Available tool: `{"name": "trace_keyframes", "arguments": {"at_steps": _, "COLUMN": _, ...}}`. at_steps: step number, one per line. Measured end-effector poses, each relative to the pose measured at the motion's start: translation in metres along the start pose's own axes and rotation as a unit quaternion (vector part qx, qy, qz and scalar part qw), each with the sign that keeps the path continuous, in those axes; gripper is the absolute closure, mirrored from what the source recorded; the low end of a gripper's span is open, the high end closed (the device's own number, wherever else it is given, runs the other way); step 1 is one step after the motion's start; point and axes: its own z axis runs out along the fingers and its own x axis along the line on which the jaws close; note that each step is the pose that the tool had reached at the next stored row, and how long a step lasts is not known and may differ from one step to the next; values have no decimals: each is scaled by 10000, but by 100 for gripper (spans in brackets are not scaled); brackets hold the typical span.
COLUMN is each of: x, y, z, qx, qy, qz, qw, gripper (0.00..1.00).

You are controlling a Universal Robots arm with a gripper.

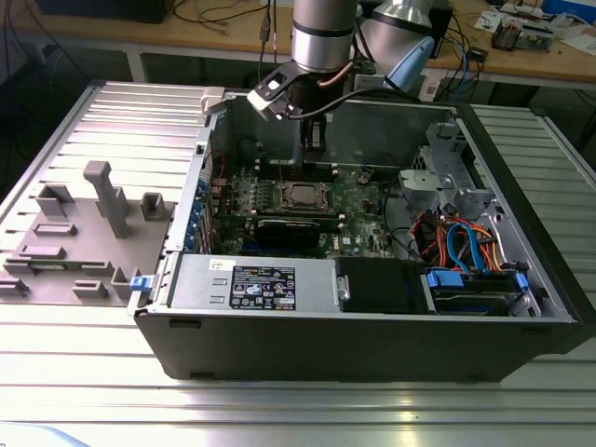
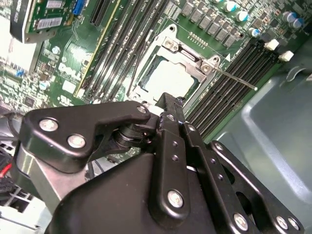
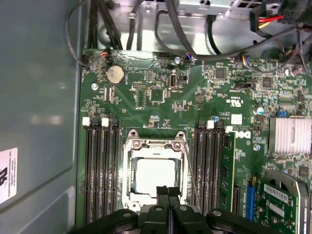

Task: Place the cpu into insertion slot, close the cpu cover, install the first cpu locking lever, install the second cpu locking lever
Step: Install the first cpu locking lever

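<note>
Cpu (image 3: 155, 175) lies in the slot (image 3: 128, 197) at the middle of the motherboard (image 3: 146, 92), cover (image 3: 155, 145) down over it. Gripper (image 3: 168, 191) hangs at the slot's edge, jaws closed together and empty, hiding that edge. One lever (image 2: 235, 79) stands upright.

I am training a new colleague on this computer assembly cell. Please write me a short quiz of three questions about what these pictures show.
1. True or false: the cpu shows through the window of the cpu cover.
2. The fingers of the pincer are: A) spread wide; B) shut together, holding nothing; C) shut on a cable.
3. Fill in: in the first wrist view, long black memory slots run along ___ sides of the cpu cover.
Key: 1 true; 2 B; 3 both.
</note>
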Motion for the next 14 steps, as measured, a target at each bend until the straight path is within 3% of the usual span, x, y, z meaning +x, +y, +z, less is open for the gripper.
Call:
{"name": "trace_keyframes", "arguments": {"at_steps": 3, "x": 0, "y": 0, "z": 0, "qx": -18, "qy": 0, "qz": -322, "qw": 9995, "gripper": 89}}
{"name": "trace_keyframes", "arguments": {"at_steps": 5, "x": 0, "y": 0, "z": 0, "qx": -30, "qy": 0, "qz": -547, "qw": 9985, "gripper": 89}}
{"name": "trace_keyframes", "arguments": {"at_steps": 10, "x": 0, "y": 0, "z": 0, "qx": -66, "qy": 1, "qz": -1191, "qw": 9929, "gripper": 89}}
{"name": "trace_keyframes", "arguments": {"at_steps": 14, "x": 0, "y": 0, "z": 0, "qx": -89, "qy": 2, "qz": -1598, "qw": 9871, "gripper": 89}}
